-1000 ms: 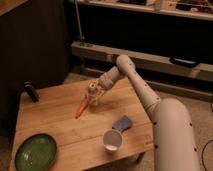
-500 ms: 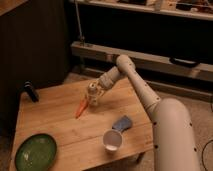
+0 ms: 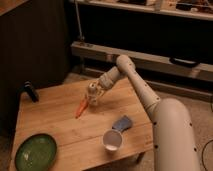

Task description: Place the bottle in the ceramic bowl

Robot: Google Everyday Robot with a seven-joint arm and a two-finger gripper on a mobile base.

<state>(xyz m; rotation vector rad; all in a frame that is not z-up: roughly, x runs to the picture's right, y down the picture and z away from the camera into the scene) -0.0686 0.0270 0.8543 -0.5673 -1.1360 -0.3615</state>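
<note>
My gripper (image 3: 93,93) is small and pale beige. It hangs over the middle of the wooden table (image 3: 55,122), just right of an orange carrot-like stick (image 3: 81,108). My gripper (image 3: 95,92) is at the end of the white arm reaching in from the right, with its fingers partly open. The ceramic bowl (image 3: 36,152) is a wide shallow glossy green dish at the table's front left corner, far from the gripper.
A small white cup (image 3: 112,140) stands near the table's front right edge. A blue-grey object (image 3: 122,123) lies just behind it. A dark object (image 3: 31,91) stands at the back left corner. A dark wall and shelving lie behind the table.
</note>
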